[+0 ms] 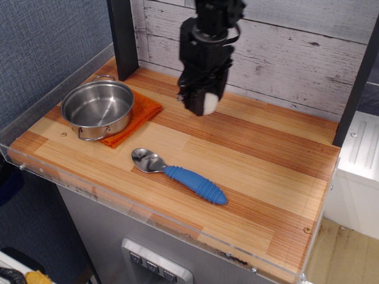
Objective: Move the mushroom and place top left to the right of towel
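Observation:
My black gripper point(203, 104) is shut on the white mushroom point(209, 102), which shows between the fingertips, and holds it just above the wooden table near the back. The orange towel point(142, 113) lies at the back left, a short way left of the gripper, and is mostly covered by the steel pot point(98, 108). Whether the mushroom touches the table cannot be told.
A blue-handled metal spoon point(180, 174) lies in front of the gripper near the table's middle. A black post point(122, 39) stands at the back left corner. A grey plank wall point(296, 53) runs behind. A clear rim point(148, 207) edges the front.

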Motion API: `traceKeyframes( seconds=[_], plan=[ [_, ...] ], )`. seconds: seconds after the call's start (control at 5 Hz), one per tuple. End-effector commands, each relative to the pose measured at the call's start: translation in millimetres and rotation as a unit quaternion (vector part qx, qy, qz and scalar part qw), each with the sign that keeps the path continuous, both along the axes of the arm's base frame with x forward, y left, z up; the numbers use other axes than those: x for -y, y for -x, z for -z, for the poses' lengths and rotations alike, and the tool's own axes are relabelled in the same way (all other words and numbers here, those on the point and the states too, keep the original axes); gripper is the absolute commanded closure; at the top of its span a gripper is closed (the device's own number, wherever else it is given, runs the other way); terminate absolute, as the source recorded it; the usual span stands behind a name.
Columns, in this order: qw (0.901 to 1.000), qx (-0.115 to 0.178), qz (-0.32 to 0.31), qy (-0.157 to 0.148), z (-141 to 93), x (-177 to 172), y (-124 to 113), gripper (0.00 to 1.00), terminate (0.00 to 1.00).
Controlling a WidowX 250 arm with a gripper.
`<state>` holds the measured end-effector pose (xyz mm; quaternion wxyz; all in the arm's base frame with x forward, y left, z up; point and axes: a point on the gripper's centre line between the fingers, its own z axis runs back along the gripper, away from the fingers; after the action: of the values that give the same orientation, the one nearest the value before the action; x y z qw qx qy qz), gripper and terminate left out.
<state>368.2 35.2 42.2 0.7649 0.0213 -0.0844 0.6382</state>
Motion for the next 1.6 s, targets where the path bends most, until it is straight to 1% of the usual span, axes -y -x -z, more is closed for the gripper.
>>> traceKeyframes(
  seconds=[0.0, 0.2, 0.4, 0.6, 0.8, 1.2, 1.4],
  plan=[
    [0.9997, 0.016, -0.018, -0.006, -0.9, -17.0, -13.9, 1.0, 0.0],
    [0.9996, 0.01, -0.026, 0.0, 8.5, -20.4, -15.0, 1.0, 0.0],
    [0.9997, 0.003, -0.026, 0.005, 12.7, -15.2, -17.2, 1.0, 0.0],
    [0.9981, -0.014, -0.058, 0.018, 17.4, -14.6, -11.9, 1.0, 0.0],
    [0.9974, -0.022, -0.066, 0.019, 19.9, -15.0, -7.6, 0.0, 0.0],
    [0.9965, -0.029, -0.074, 0.025, 21.8, -13.9, -3.0, 0.0, 0.0],
    [0.9966, -0.024, -0.074, 0.028, 17.8, -12.7, -2.1, 0.0, 0.0]
  ],
)
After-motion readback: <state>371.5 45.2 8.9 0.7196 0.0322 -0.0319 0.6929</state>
